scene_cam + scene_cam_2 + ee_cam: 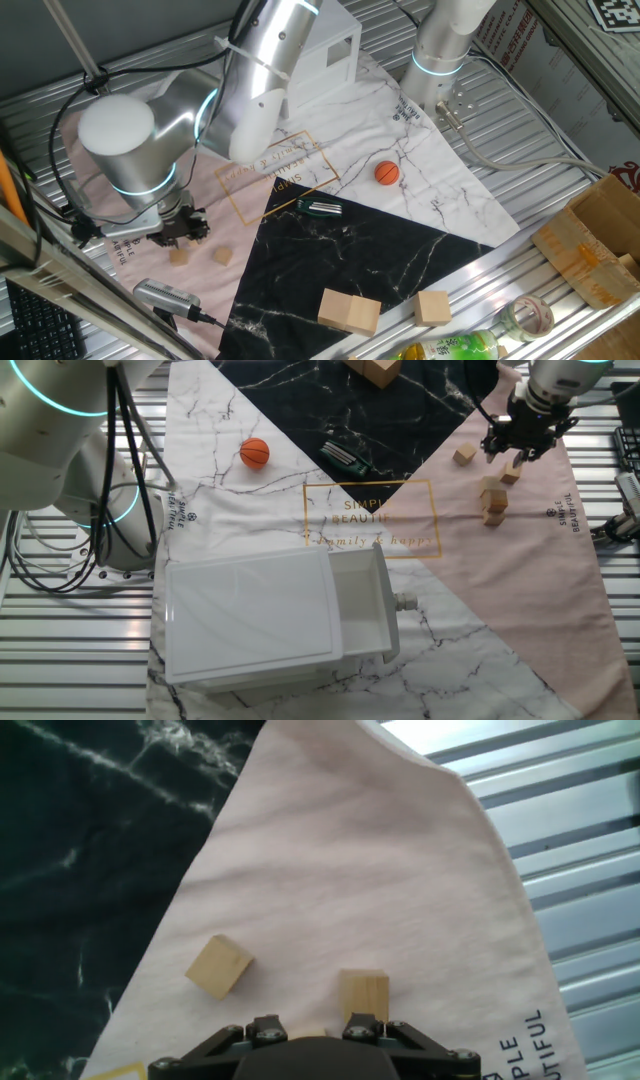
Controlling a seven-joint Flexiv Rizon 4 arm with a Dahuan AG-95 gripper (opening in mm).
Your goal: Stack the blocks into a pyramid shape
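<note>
Step in hand: The gripper hangs low over the pink part of the cloth, apparently lining up on one of the small blocks for a pickup; judged by the blocks lying apart, the pyramid is only begun.

Gripper: Black, two-fingered. The hand view shows only its base, the fixed views only a dark cluster of fingers, so I cannot tell how wide it stands or whether anything is between the fingers.

Blocks: In the hand view one cube sits just ahead of the fingers, a second cube ahead and to the left, turned corner-on. The other fixed view shows a small group of cubes near the gripper, seemingly two high, though that is hard to confirm. Not all six can be counted.

Next move: As a judgement, it calls for squaring the fingers to a cube's flat faces and a straight descent; a skewed grip on so small a piece could twist it.

Materials: Blocks are light-tan wood, sharp-edged, matte. The cloth is soft, pink, meeting black and white marble print. An orange ball and three larger pale blocks lie well away.
</note>
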